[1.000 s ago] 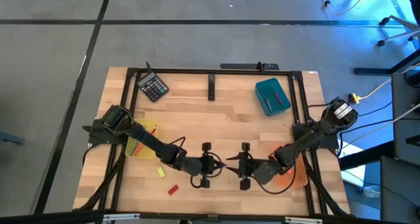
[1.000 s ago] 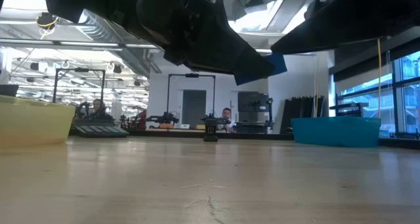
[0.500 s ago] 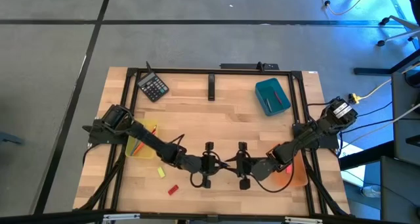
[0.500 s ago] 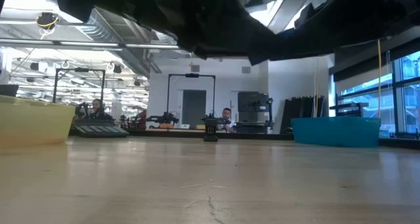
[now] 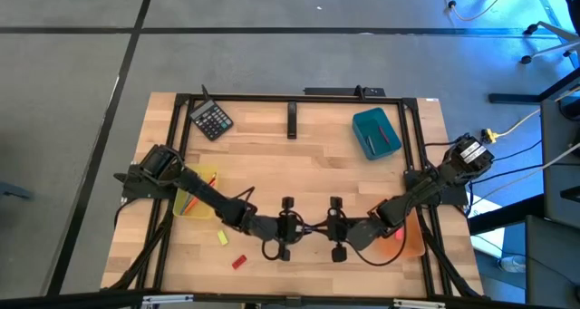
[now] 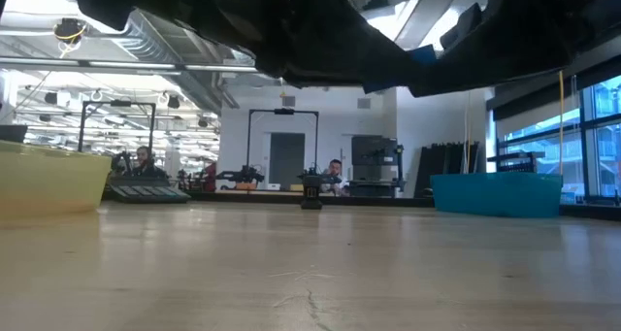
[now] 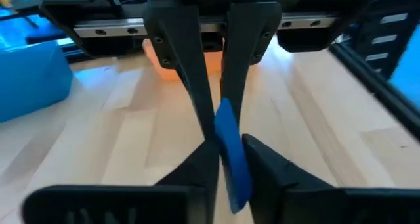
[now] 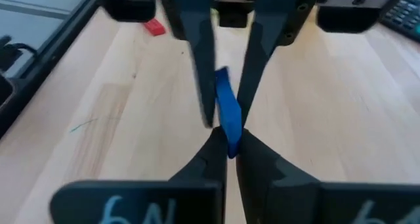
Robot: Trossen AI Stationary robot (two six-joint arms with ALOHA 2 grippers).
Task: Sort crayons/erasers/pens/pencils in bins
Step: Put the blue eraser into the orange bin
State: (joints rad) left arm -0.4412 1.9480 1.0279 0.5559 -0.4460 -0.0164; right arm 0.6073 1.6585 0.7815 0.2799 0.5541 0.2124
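Observation:
The blue eraser [image 7: 226, 129] hangs in mid-air over the near middle of the table. My left gripper [image 7: 228, 150] and my right gripper [image 8: 228, 144] meet tip to tip at it, the right shut on one end, the left opening to let go. In the high view the two grippers [image 5: 310, 227] face each other. A yellow eraser [image 5: 222, 238] and a red eraser [image 5: 238, 262] lie flat on the wood near the front left. The yellow bin [image 5: 198, 193] stands at the left, the teal bin [image 5: 376, 133] at the far right, the orange bin [image 5: 405, 238] under the right arm. My left gripper is opening its two fingers to let go of the eraser's near end [image 7: 233, 175]. The fingers lie level and come from the table's left. The eraser is clear of the table. My right gripper pinches the eraser's other end [image 8: 230, 137] between its two fingertips, level, from the table's right. The eraser stands on edge between both grippers, lifted clear.
A black calculator [image 5: 212, 120] lies at the far left corner and a black bar [image 5: 292, 120] at the far middle. The teal bin holds a few sticks. Bare wood lies between the grippers and the far edge.
My right gripper has closed, and its fingertips now meet the blue eraser that my left gripper is letting go of. The eraser has stayed lifted clear of the table.

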